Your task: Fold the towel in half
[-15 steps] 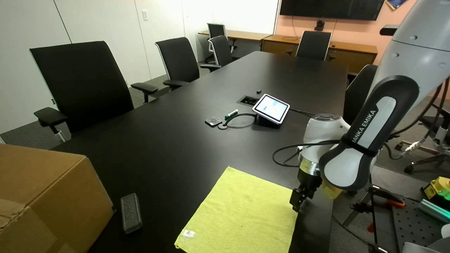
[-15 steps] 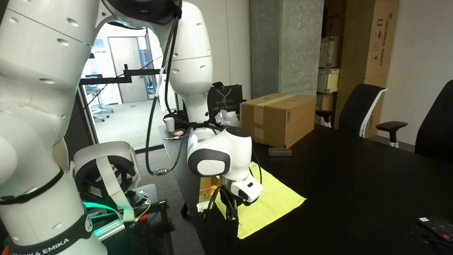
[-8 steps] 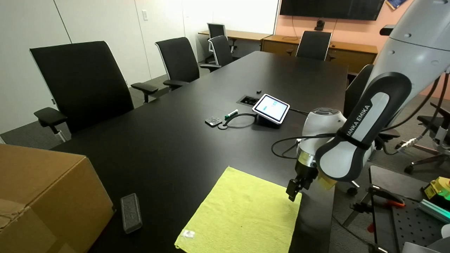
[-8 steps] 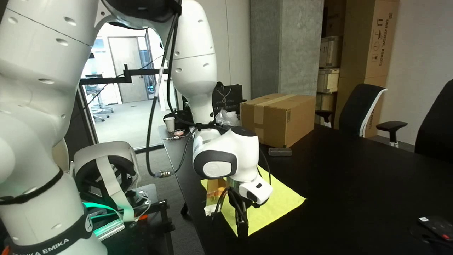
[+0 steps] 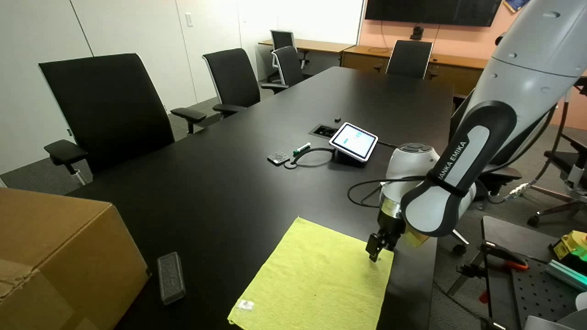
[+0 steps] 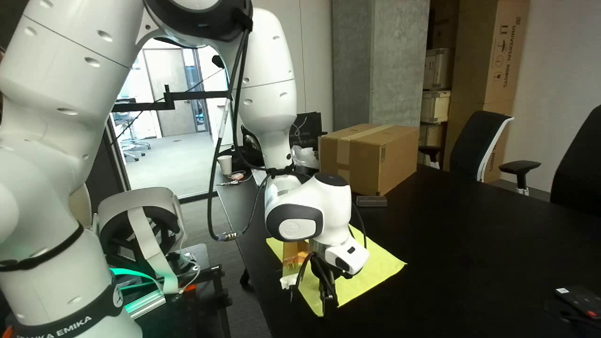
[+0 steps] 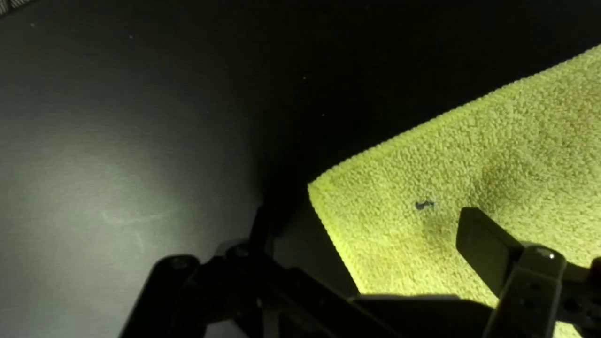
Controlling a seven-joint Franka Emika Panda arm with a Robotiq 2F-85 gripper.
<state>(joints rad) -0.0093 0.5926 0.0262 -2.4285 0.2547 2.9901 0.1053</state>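
The yellow-green towel (image 5: 316,284) lies flat and unfolded on the dark table (image 5: 220,197); it also shows in an exterior view (image 6: 375,270), partly hidden by the arm. A small white tag sits near one corner. My gripper (image 5: 373,251) points down at the towel's corner nearest the robot; it shows in an exterior view (image 6: 328,300) too. In the wrist view my gripper (image 7: 368,230) is open, with nothing between the fingers. Its left finger is over bare table past the towel's edge, its right finger over the towel (image 7: 413,244). I cannot tell whether the fingertips touch the cloth.
A cardboard box (image 5: 73,261) and a dark eraser-like block (image 5: 171,277) stand across the table from the gripper. A tablet on a stand (image 5: 354,141), a marker (image 5: 301,149) and a small square item (image 5: 278,158) lie further back. A dark remote (image 6: 580,300) lies on the table.
My gripper has moved off the table edge side and inward over the towel's corner, leftward in an exterior view. The towel has not visibly moved.
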